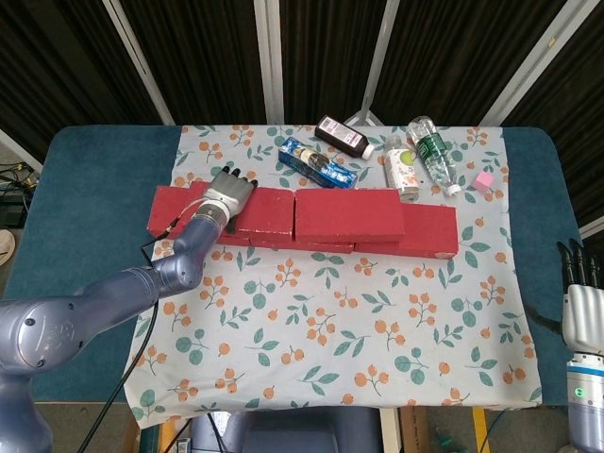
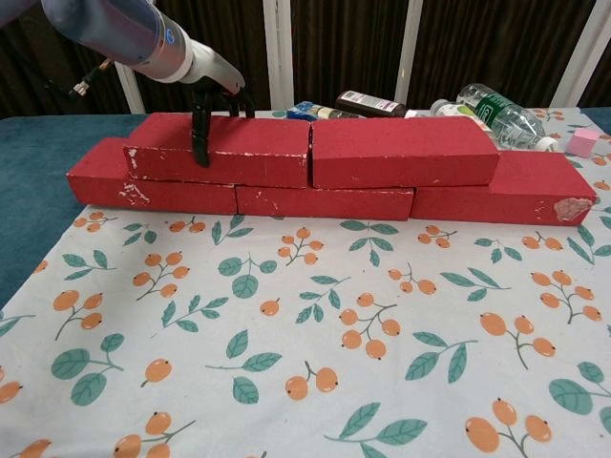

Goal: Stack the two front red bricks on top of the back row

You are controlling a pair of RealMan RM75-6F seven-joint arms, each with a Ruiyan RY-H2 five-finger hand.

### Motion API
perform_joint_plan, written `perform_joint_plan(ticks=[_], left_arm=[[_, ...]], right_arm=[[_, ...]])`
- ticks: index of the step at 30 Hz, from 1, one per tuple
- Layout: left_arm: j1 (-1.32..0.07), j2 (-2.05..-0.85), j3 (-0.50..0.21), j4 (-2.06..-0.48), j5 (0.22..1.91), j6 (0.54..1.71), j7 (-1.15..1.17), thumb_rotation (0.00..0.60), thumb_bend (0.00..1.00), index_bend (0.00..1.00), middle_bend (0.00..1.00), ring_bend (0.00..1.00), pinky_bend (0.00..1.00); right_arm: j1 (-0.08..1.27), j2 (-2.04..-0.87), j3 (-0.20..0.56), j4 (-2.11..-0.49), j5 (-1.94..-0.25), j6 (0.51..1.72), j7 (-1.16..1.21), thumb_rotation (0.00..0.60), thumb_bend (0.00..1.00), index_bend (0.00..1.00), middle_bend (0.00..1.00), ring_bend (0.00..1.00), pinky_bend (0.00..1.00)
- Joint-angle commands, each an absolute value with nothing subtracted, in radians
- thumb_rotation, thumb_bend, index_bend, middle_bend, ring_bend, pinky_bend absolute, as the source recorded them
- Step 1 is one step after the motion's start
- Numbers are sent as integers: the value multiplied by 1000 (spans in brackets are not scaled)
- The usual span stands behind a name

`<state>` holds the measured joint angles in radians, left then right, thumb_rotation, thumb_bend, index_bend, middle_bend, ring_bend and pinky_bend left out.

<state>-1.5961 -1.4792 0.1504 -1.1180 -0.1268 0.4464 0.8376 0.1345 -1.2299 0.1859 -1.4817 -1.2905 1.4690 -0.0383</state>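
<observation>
The left hand (image 1: 226,193) grips the left top brick (image 2: 224,157), thumb on its front face, fingers over its back edge; it sits on the back row (image 2: 153,186), touching the right top brick (image 2: 401,151). The right hand (image 1: 583,302) hangs well right of the row, fingers straight, close together, holding nothing.

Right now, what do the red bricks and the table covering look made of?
Red bricks: likely painted foam or lightweight block, matte; white chips show at edges and corners. Table covering: seemingly thin printed fabric or vinyl, with a leaf and orange fruit pattern, lying flat over teal padding.
</observation>
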Motion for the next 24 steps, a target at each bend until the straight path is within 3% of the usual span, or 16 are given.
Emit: perform_joint_plan(ticks=[1,24], left_arm=[[-1609,-1491,162,-1109,-122,441,823,600,0,341,418,31,44],[-1681,-1527,234,-1104,-181,481,766,600,0,335,417,31,42]], right_arm=[[134,-1229,188,-1481,-1289,1467,-37,600,196,37,13,35,0],[128,-1220,196,-1485,-1281,1451,-21,600,196,37,13,35,0]])
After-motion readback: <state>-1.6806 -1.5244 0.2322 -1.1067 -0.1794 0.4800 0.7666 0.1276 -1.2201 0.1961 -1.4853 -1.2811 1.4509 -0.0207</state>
